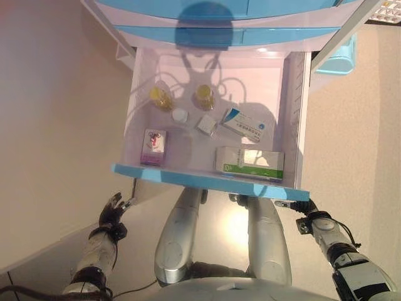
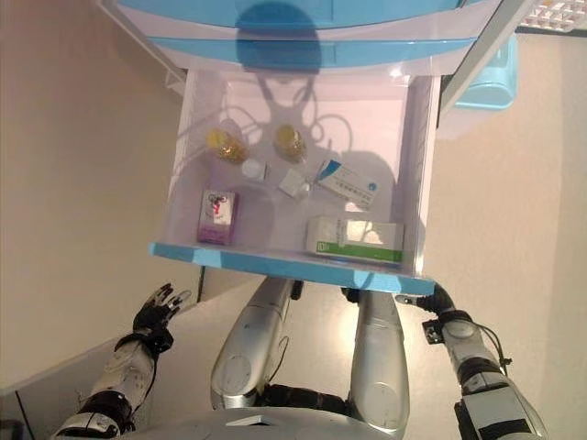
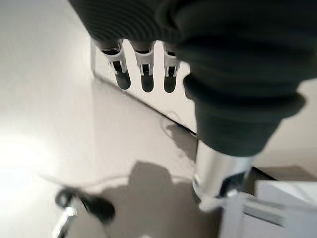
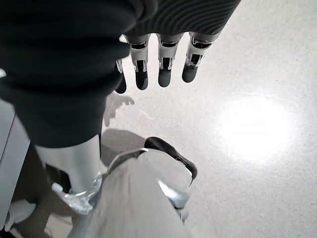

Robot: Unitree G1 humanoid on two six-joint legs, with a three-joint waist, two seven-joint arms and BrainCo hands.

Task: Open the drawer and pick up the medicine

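Above both hands [image 1: 114, 210], boxed medicine [image 1: 249, 162] (drawer [image 1: 207, 180] open)

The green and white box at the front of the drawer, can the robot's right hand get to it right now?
Probably yes. The drawer is pulled open, and the green and white box lies uncovered just behind its front edge. The right hand hangs open below that edge, so it must rise first.

Pulled fully open, white drawer [image 1: 294, 113] with blue front. Inside: green-and-white box [image 1: 249, 163] near right, blue-and-white box [image 1: 243, 124] tilted behind, pink box [image 1: 153, 147] near left, two amber bottles [image 1: 161, 97] far.
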